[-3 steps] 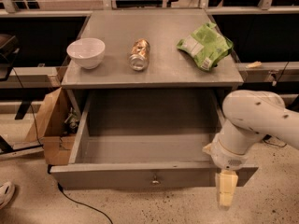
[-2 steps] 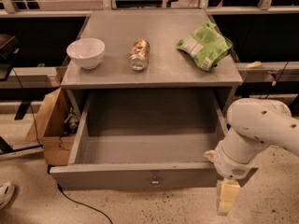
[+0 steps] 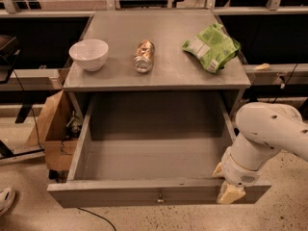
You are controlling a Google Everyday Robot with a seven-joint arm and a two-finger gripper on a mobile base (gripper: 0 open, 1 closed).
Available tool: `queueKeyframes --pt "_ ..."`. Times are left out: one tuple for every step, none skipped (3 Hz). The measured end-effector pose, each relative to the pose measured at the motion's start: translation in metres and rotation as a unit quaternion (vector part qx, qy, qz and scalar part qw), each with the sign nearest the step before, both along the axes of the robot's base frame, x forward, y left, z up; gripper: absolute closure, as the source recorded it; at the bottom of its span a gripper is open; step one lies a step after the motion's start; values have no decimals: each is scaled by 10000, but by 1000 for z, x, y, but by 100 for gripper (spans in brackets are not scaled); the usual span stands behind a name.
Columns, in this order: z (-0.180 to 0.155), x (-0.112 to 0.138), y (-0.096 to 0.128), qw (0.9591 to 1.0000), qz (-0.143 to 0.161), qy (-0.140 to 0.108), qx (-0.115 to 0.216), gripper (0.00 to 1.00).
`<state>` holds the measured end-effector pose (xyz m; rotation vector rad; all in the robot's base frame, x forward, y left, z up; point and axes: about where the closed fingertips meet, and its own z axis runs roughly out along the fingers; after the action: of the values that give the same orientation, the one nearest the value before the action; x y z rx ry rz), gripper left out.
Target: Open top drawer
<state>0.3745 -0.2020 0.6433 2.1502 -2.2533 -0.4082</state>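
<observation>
The top drawer stands pulled far out from under the grey table top; its deep grey box shows nothing inside. Its flat front faces me at the bottom of the camera view, with a small round knob at the middle. My gripper hangs from the white arm at the right end of the drawer front, against its top edge. No other drawer fronts are in view.
On the table top stand a white bowl, a can lying on its side and a green snack bag. A cardboard box sits on the floor to the left. Dark shelving runs behind.
The drawer front has come a little nearer. The arm has shifted slightly right and down, and the gripper now sits closer against the front's right end.
</observation>
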Motion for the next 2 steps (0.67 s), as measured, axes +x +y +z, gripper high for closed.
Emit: queueKeyframes --pt "-2 -3 -1 10000 -12 43 -14 84" --pt "-3 -10 -2 9999 -24 112 -47 100"
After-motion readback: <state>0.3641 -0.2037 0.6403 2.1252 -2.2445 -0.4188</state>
